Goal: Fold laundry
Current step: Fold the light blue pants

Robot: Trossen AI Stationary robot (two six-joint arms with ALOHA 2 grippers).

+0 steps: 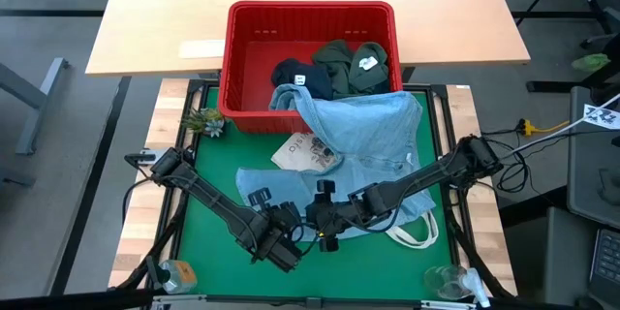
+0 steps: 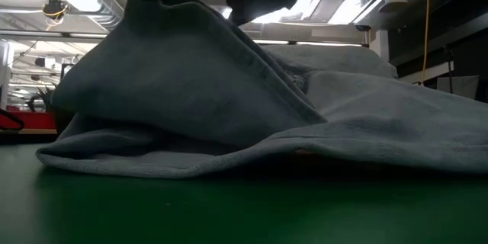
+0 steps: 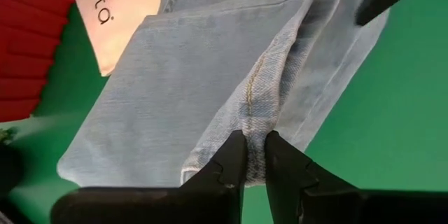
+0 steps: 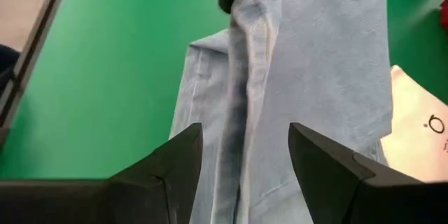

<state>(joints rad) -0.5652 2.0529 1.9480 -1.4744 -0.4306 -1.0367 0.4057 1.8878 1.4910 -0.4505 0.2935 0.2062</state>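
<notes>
- High view: we are seeing a light blue denim garment (image 1: pixel 363 140) spreading over the green mat (image 1: pixel 208 170) in the middle of the frame, its upper end draping over the front wall of the red basket (image 1: pixel 242 58) at upper centre.
- Inside the basket, toward its right half, a navy garment (image 1: pixel 291 76) and dark olive garments (image 1: pixel 351 66) are lying bunched together.
- A white tote bag (image 1: pixel 308 152) is peeking out from under the denim just left of centre, and its handles (image 1: pixel 417 235) are showing at the lower right of the denim.
- The left gripper (image 1: pixel 288 221) is sitting at lower centre on the near edge of the denim; the right gripper (image 1: pixel 325 215) is just beside it, to its right.
- Left wrist view: we are seeing the left fingers (image 3: pixel 234 164) at bottom centre standing narrow, pinching a raised seam fold of the denim (image 3: pixel 255 101) between them.
- Right wrist view: the right fingers (image 4: pixel 178 164) are standing wide at the bottom of the frame, straddling the denim (image 4: pixel 315 63) without closing on it; the other arm's dark fingertips are holding the same fold at top centre.
- Low view: the denim (image 2: pixel 229 99) is filling most of the frame, rising to a peak at upper left where it is lifted off the mat (image 2: pixel 244 206).
- A small plant (image 1: pixel 208 121) is sitting at the mat's left edge, left of centre.
</notes>
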